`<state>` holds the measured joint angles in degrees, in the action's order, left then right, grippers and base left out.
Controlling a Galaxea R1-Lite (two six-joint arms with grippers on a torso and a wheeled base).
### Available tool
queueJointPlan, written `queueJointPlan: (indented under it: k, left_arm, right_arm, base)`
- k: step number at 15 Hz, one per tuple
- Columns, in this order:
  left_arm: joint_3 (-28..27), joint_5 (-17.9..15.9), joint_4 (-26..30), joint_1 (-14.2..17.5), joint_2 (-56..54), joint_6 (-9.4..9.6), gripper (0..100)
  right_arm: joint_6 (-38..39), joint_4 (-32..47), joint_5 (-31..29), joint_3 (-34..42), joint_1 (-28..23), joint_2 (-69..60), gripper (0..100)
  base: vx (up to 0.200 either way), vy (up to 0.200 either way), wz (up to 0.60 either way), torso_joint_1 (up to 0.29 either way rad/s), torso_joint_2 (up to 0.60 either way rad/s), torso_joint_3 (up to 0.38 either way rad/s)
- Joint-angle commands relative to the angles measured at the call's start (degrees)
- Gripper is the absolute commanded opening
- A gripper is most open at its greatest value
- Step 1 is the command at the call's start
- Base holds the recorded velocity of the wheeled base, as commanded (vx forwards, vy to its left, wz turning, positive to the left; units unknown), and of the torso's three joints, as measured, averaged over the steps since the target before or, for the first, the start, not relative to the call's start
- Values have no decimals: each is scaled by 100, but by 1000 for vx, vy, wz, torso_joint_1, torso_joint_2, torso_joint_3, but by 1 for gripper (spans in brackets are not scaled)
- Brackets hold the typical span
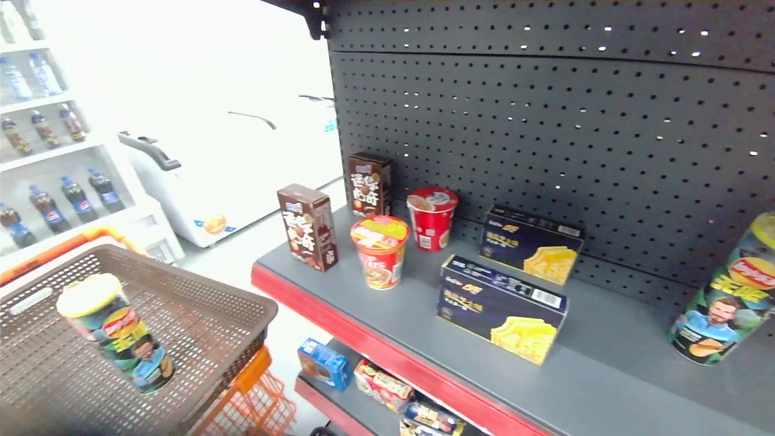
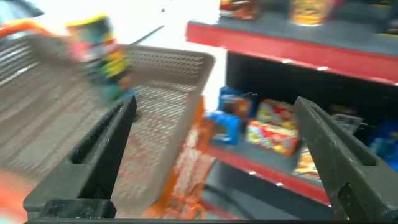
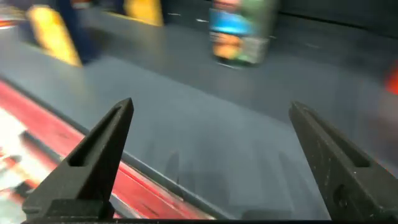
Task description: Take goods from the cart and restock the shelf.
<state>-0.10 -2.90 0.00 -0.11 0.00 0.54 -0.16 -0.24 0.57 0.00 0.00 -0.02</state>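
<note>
The brown mesh basket sits on top of the orange cart, to the left of the shelf. It holds one chip can, standing on the basket floor with its yellow lid up, away from the walls.

The grey shelf with a red front edge carries three pairs of goods, each with one item closer to the front edge and one behind it. On the left are two brown boxes, both upright. Next are two cup noodles, the front one orange and yellow, the rear one red. Then come two dark blue boxes lying on their long sides. A second chip can stands well apart at the far right, against the black pegboard. The lower shelf holds a blue box and some red and yellow packets.

The left gripper hangs by the basket's rim with its jaws spread wide and nothing between them. From its wrist the can in the basket shows as a blur. The right gripper hangs over bare shelf board near the red edge, its jaws likewise wide apart and holding nothing, with the second can beyond it.

At the far left, a white cooler holds rows of drink bottles.
</note>
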Motion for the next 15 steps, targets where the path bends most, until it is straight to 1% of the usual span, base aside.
queueJointPlan:
  k: [1, 3, 9, 10, 11, 12, 13, 14, 15]
  left_arm:
    - [10, 0, 0, -7, 0, -1, 100]
    - [1, 0, 0, 2, 0, -1, 100]
    - [10, -9, 0, 2, 0, 25, 100]
    - [-8, -17, -53, 2, 0, 105, 100]
    - [-245, -35, -26, 2, 9, 430, 100]
    - [-632, -26, 158, -24, 114, 597, 100]
    - [-1080, -17, 457, -59, 413, 614, 100]
    - [-1388, -17, 642, -59, 563, 623, 100]
    - [-1836, 35, 1055, 11, 870, 632, 100]
  right_arm:
    - [-2, 7, 4, 0, 0, 2, 100]
    - [7, 7, -5, 0, 0, 2, 100]
    - [7, 7, -5, 0, 0, 2, 100]
    - [7, 7, -5, 0, 0, 2, 100]
    - [7, 7, -5, 0, 0, 2, 100]
    - [7, 7, -5, 0, 0, 2, 100]
    - [7, 7, -5, 0, 0, 2, 100]
    - [7, 7, -5, 0, 0, 2, 100]
    - [7, 7, -5, 0, 0, 2, 100]
  base:
    - [0, 0, 600, 2, 2, 7]
    - [0, 0, 600, 5, 5, 0]
    - [0, 0, 0, 0, 0, 0]
    - [0, 0, 0, 0, 0, 0]
    - [0, 0, 0, 0, 0, 0]
    - [0, 0, 0, 0, 0, 0]
    - [0, 0, 0, 0, 0, 0]
    - [0, 0, 0, 0, 0, 0]
    - [0, 0, 0, 0, 0, 0]
